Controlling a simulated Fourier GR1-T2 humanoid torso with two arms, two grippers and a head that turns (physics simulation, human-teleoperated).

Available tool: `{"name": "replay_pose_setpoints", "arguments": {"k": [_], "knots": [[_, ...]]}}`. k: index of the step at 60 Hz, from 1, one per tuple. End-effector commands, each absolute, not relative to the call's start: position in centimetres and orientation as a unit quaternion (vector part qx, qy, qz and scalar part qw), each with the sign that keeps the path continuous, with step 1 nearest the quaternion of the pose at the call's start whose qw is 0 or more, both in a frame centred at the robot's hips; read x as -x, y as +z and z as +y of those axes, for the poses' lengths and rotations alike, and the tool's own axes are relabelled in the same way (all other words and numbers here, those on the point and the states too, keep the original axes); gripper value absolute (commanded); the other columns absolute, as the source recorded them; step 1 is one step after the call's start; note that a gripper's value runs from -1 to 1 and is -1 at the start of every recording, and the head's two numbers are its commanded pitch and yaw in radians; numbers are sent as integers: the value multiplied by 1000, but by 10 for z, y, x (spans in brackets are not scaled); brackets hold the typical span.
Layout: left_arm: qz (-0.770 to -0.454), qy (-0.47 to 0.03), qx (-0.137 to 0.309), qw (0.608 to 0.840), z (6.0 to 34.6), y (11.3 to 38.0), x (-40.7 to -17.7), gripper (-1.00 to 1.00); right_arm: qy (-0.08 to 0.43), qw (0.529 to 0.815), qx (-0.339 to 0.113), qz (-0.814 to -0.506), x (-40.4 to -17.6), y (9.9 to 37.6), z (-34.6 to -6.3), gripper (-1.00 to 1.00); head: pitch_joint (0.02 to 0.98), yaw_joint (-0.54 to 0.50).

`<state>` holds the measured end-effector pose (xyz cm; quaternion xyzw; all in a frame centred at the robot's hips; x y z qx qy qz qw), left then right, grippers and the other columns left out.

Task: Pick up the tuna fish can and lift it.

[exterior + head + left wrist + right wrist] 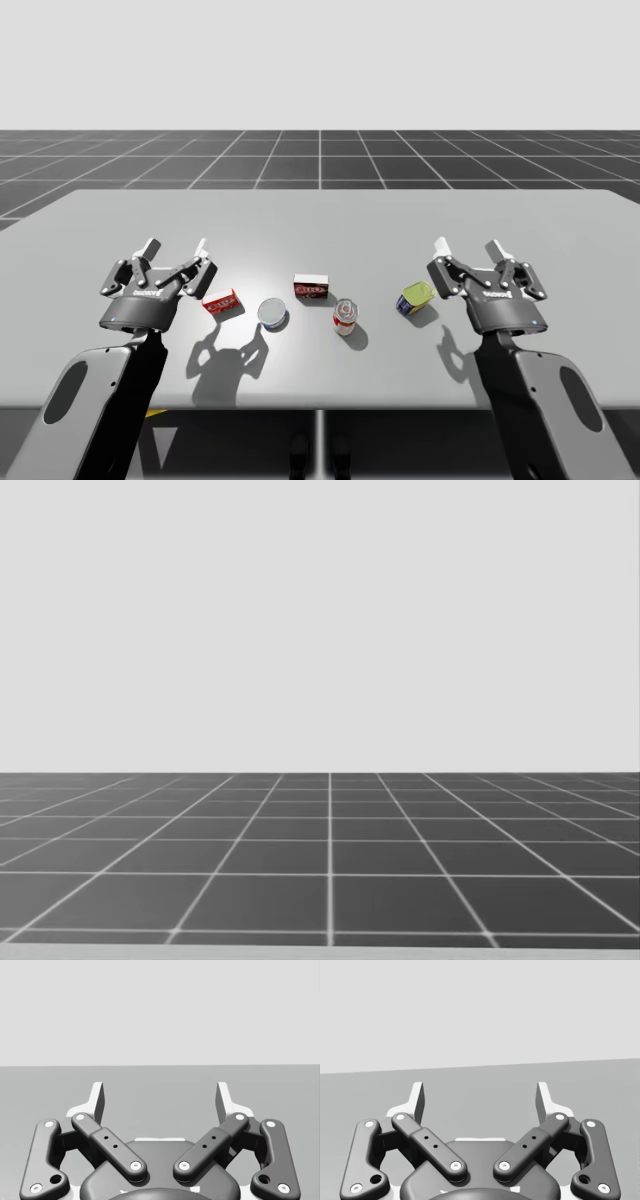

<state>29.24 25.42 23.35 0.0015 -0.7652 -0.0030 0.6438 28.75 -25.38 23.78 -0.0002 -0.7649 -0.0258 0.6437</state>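
The tuna fish can, short and round with a silver lid and blue side, stands on the grey table left of centre. My left gripper hovers open to the can's left, apart from it, just left of a small red box. My right gripper hovers open at the right, beside a yellow-green can. In the left wrist view my left gripper has spread fingers with nothing between them. The right wrist view shows my right gripper spread the same way over bare table.
A second red box lies just right of the tuna can. A taller red and white can stands in front of that box. The table's far half is bare. Dark tiled floor lies beyond the table.
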Motion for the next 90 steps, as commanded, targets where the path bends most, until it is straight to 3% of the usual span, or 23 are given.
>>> {"name": "replay_pose_setpoints", "arguments": {"k": [1,8,16,37,56,74,79,90], "knots": [[-765,-3,-2,644,254,233,-292,-1000,-40,642,9,-766,-288,237,-253,-1000,30,22],[-765,-3,-2,644,254,233,-292,-1000,-30,650,2,-760,-289,238,-251,-1000,50,23],[-765,-2,-2,644,254,233,-292,-1000,-33,654,1,-756,-290,237,-253,-1000,148,18],[-764,-4,-3,645,255,233,-293,-1000,-33,655,8,-755,-291,237,-253,-1000,564,47],[-761,-10,-3,648,253,231,-295,-1000,-25,656,9,-754,-290,238,-251,-1000,830,164],[-749,-4,29,662,248,244,-284,-1000,-28,659,14,-751,-291,236,-249,-1000,906,212],[-744,1,79,664,244,252,-270,-1000,-29,660,15,-750,-291,235,-249,-1000,900,207],[-703,-49,73,705,228,258,-235,-1000,-26,664,19,-747,-292,231,-246,-1000,899,198]]}}
